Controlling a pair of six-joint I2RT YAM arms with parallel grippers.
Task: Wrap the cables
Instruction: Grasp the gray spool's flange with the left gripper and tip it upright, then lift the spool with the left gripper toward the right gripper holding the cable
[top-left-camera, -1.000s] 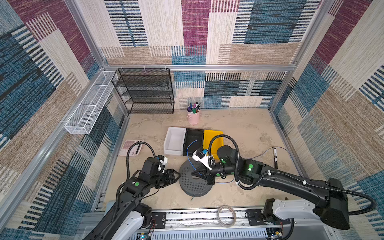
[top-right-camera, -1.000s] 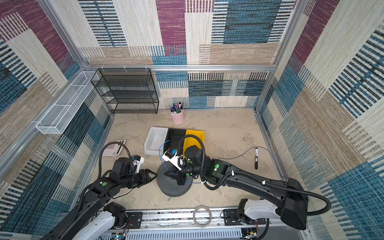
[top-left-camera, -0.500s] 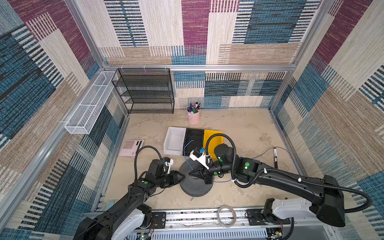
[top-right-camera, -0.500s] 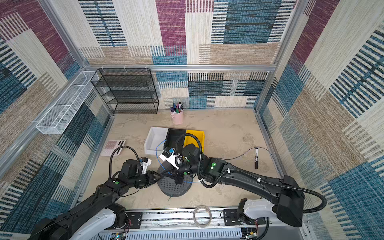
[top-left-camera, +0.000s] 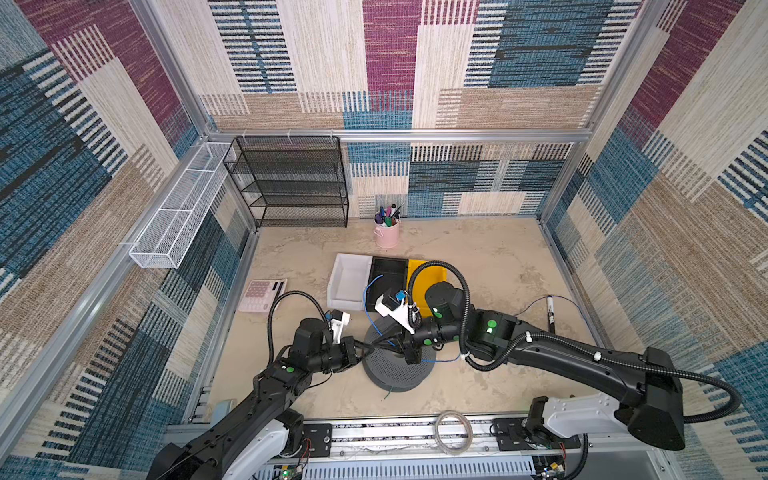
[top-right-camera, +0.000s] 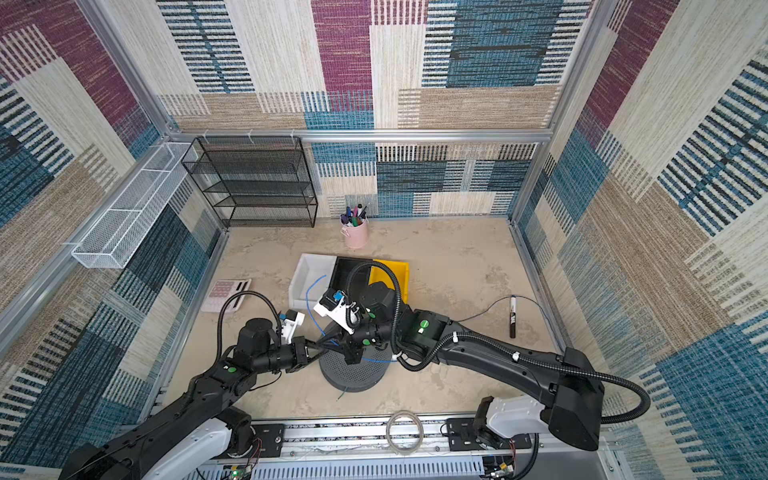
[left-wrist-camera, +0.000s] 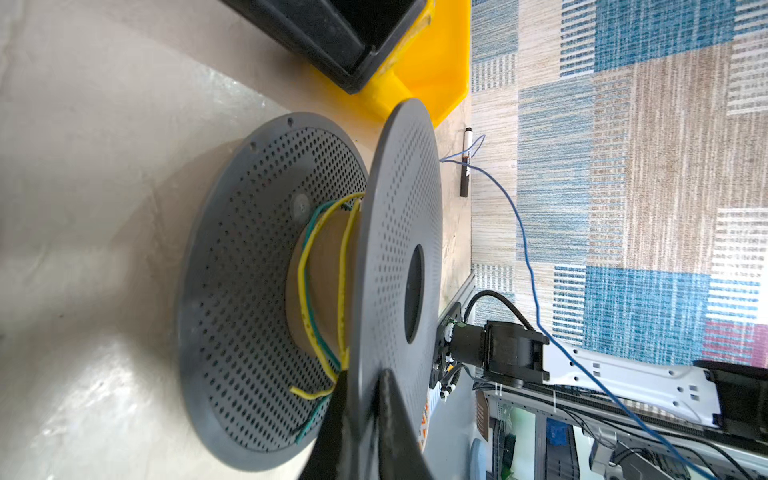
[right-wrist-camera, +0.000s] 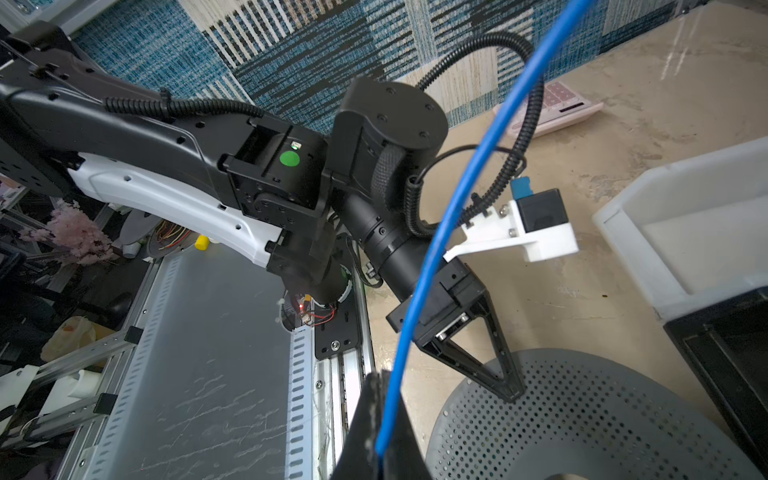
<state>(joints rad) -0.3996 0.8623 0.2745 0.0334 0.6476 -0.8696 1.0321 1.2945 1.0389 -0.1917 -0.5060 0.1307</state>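
Two cables wound: yellow cable and green cable sit in a few loose turns on the core of the spool, tails hanging free.
One cable left: blue cable rises from above the spool. Its short end arches toward the bins behind, and its long run trails off the spool's side to the marker. I cannot tell whether any of it is on the core.
Progress, judged: partway, with most of the blue cable still to wind.
Left gripper: pinched on the rim of the spool's upper flange, apparently steadying it.
Right gripper: clamped on the blue cable, over the spool's top.
Surface: mottled beige tabletop. The spool stands on its lower flange.
Room: woven patchwork walls. Beyond the spool are a pink cup of pens and a black mesh shelf. A calculator lies off the spool's left.
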